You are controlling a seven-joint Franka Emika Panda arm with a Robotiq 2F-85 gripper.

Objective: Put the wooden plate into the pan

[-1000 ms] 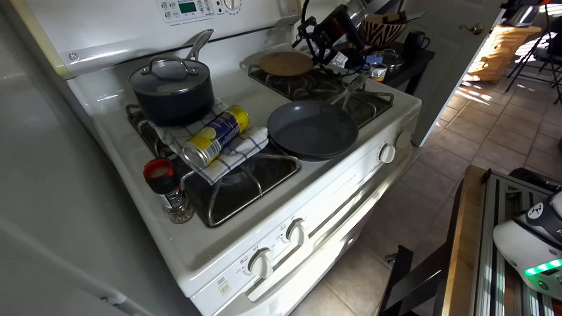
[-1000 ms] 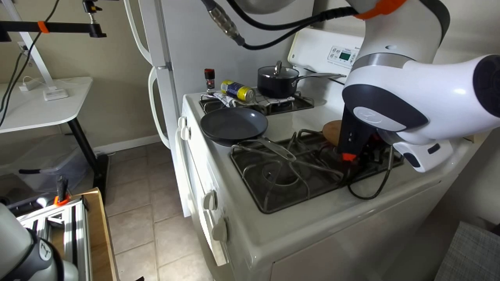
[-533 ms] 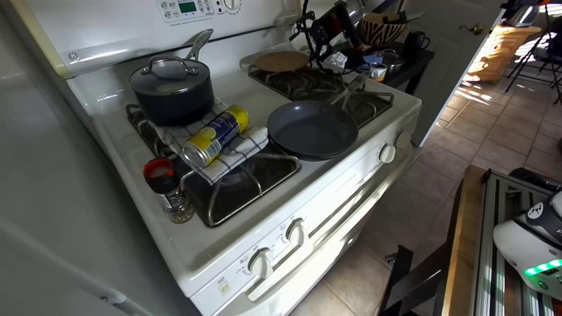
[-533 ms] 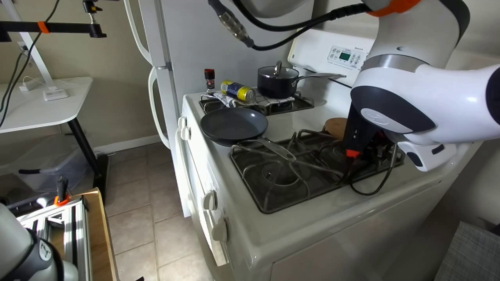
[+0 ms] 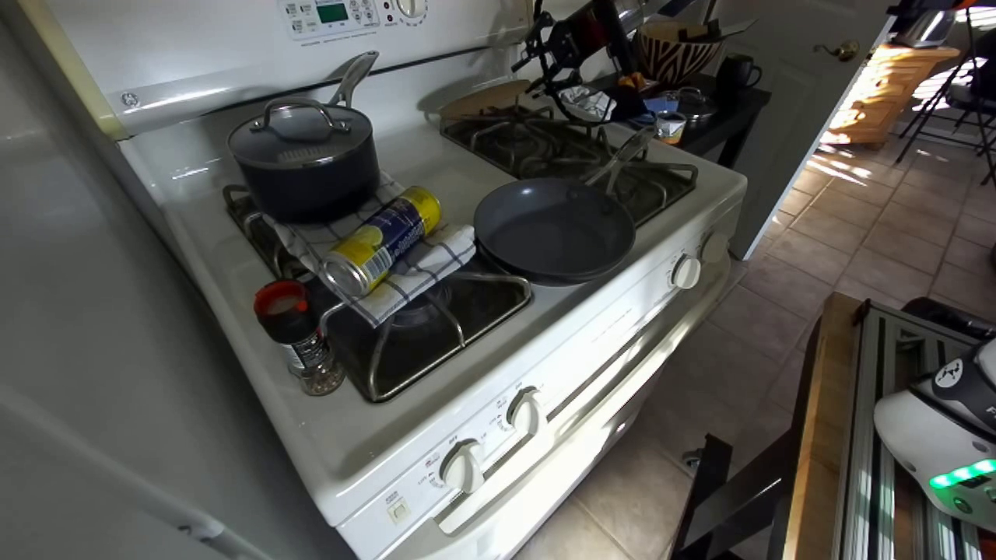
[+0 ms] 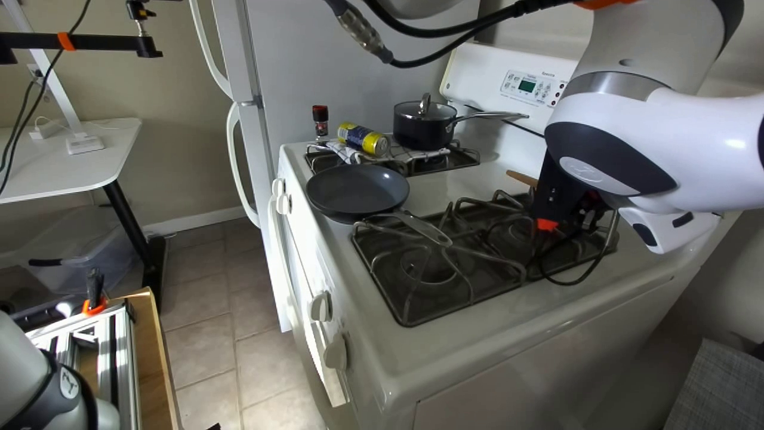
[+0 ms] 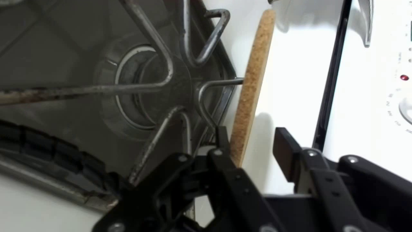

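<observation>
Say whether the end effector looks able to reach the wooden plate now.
Probably yes: the end effector is open, part of the wooden plate shows between its jaws, and nothing visible blocks it.

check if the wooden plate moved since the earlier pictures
Yes: in an exterior view, the wooden plate has moved left and up, toward the stove backguard.

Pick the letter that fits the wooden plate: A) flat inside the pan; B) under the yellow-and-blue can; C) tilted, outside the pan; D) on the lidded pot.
C, since in an exterior view the wooden plate slants, apart from the pan, and the wrist view shows its narrow edge by the gripper.
</observation>
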